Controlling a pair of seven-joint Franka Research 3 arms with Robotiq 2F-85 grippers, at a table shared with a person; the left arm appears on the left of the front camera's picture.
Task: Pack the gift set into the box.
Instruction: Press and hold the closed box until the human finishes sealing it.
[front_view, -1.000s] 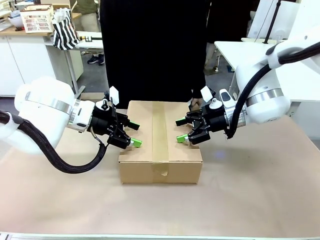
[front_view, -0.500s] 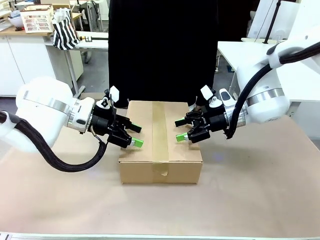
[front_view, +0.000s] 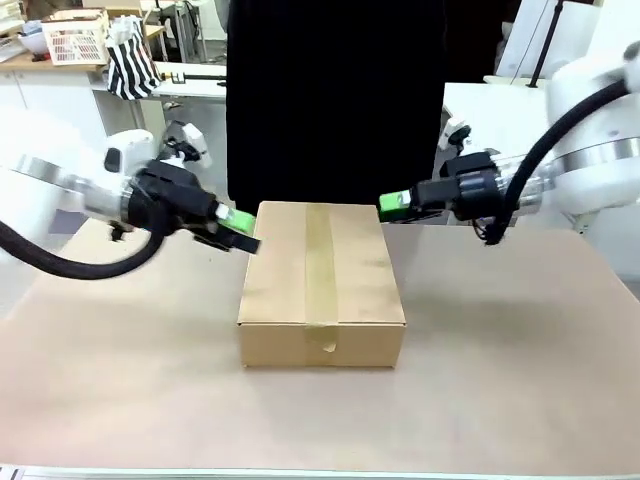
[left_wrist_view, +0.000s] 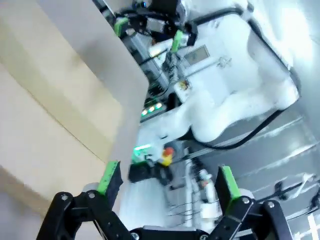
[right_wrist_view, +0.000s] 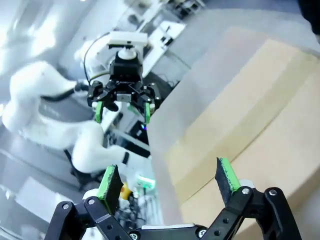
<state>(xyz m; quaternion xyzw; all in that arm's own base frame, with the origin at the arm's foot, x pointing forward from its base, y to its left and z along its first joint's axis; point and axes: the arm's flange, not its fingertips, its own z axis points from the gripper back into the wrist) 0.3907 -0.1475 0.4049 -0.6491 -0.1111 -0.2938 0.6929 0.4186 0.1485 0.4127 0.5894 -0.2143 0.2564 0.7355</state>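
The box (front_view: 320, 268) is a brown carton in the middle of the table, its flaps down and a strip of tape running along the top seam. The gift set is hidden from view. My left gripper (front_view: 240, 226) hovers just off the box's far left corner, and in the left wrist view its green pads (left_wrist_view: 109, 177) stand wide apart, open and empty, with the box (left_wrist_view: 45, 95) to the left. My right gripper (front_view: 393, 204) hangs above the far right corner, open (right_wrist_view: 169, 179) with nothing in it, beside the box (right_wrist_view: 245, 125).
A person in black (front_view: 335, 100) stands close behind the box at the far table edge. Bare brown tabletop (front_view: 520, 350) surrounds the carton. Each wrist view shows the opposite arm farther off.
Both grippers have lifted off the top of the box and drawn back outward, left one leftward, right one rightward and up. The box has stayed in place.
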